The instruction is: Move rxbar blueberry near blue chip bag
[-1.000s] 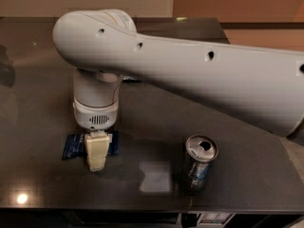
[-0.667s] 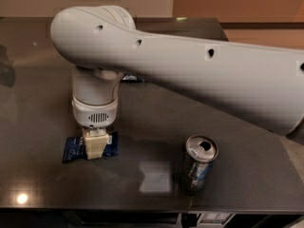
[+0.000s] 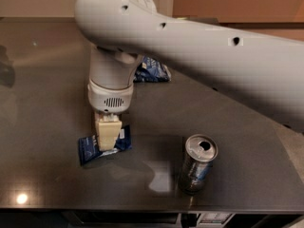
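As I hung over the front of the dark table (image 3: 42, 94), the opened can (image 3: 199, 163) stood nearest the edge, upright, off to the right and well apart from my work. Just behind that line, here was the action: my gripper (image 3: 108, 142) pointed straight down onto the rxbar blueberry (image 3: 90, 150), fingers drawn in narrow and pinched across the wrapper's middle. The bar's long axis ran left to right, slightly slanted, one blue end poking out on each side of me. So the bar sat right under me, in hand as far as I could judge. Farther back, partly hidden behind my own arm, lay the blue chip bag (image 3: 154, 71). That was the line that mattered: away from the front edge and a little to the right.
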Robot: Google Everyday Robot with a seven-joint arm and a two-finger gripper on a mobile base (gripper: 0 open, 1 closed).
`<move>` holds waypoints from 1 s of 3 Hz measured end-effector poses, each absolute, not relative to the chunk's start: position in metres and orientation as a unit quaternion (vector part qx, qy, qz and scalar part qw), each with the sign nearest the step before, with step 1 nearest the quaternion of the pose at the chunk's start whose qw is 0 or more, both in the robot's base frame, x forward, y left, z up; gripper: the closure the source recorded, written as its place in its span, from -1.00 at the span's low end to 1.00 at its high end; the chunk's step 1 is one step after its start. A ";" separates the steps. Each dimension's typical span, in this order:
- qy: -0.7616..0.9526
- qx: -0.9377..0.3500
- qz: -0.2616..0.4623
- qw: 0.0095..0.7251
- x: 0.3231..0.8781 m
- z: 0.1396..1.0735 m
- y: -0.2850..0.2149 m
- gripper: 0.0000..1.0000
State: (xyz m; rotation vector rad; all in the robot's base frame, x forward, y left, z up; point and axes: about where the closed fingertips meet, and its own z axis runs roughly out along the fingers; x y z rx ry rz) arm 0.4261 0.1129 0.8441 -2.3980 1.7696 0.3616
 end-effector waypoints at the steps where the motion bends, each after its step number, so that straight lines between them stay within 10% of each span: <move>1: 0.615 -0.774 0.120 0.096 0.458 0.876 0.080 1.00; 3: 0.672 -0.720 0.101 0.139 0.539 0.909 0.021 1.00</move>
